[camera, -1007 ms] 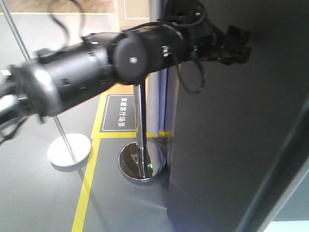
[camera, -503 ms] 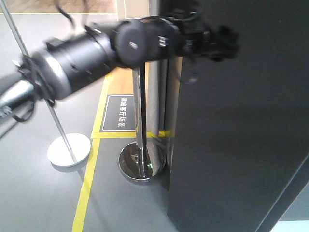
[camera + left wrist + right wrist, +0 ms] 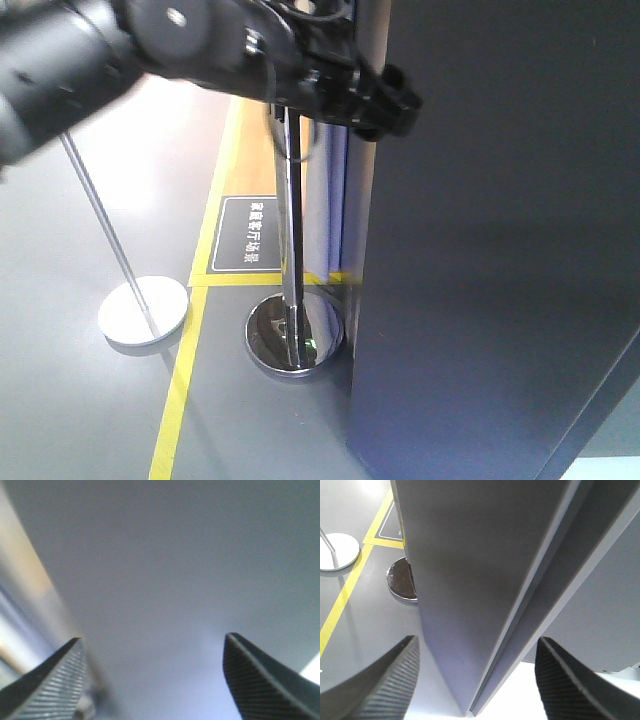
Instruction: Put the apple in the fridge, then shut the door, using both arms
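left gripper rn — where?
Front view, top centre: the left gripper is in front of the door's dark outer face near its left edge, above the chrome stanchion post.

The grey floor carries yellow tape lines and a dark floor sign. A chrome stanchion stands near a white-based post.

Chrome stanchion post on mirrored round base. Thin grey pole on white disc base, left of it. Yellow floor tape on grey floor. Dark floor sign with white lettering, bordered by tape.
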{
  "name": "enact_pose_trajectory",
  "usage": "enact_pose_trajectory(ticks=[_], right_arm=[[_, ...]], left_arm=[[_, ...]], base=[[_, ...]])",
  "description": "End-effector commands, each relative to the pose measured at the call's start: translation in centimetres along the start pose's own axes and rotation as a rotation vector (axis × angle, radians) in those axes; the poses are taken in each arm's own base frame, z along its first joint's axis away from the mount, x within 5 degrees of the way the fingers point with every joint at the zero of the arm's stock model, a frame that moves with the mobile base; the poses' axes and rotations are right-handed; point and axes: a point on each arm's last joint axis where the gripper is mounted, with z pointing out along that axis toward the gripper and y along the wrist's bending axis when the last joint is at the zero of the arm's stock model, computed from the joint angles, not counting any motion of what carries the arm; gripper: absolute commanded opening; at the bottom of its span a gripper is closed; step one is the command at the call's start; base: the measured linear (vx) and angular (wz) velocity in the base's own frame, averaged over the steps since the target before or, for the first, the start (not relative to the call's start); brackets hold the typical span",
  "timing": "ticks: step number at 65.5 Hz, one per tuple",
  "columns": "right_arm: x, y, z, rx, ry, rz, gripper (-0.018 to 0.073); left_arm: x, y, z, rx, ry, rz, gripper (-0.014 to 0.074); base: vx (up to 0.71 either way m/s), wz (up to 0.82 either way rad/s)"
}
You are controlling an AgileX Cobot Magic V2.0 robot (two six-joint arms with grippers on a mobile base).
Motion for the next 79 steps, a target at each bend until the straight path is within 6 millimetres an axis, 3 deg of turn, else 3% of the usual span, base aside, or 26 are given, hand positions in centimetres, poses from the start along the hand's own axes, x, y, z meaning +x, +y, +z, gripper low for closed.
enact_pose_trajectory(ticks=[1, 17, 45, 54, 63, 79], right_arm=[[-1.0, -0.1, -0.3, 0.010, -0.066, -0.013, 0.0474], [-1.0, -0.1, -0.3, 0.010, -0.066, -0.013, 0.0474], [-1.0, -0.1, -0.3, 0.010, -0.066, -0.013, 0.0474], [-1.0, -0.1, -0.3, 0.010, -0.066, -0.013, 0.0474], [-1.0, -0.1, -0.3, 0.010, -0.066, -0.013, 0.0474], [-1.0, -0.1, -0.3, 0.010, -0.066, -0.013, 0.0474]], left_arm=[[-2.4, 0.9, -4.9, -0.052, -0.117, 0.012, 0.0513], [-0.2, 4.1, -8.0, -0.140, -0.147, -0.086, 0.0513], [4.5, 7.0, -10.6, -0.285, -0.181, -0.168, 0.0513], [6.2, 8.1, -12.4, -0.351, -0.233, -0.224, 0.0513], [7.5, 8.0, -14.3, -0.396, -0.278, -0.238, 0.0513], [9.9, 6.5, -15.7, -0.403, -0.275, -0.246, 0.0513]], base=[[0.00, 0.00], [0.00, 0.00], [0.00, 0.00], [0.00, 0.00], [0.00, 0.00], [0.00, 0.00]])
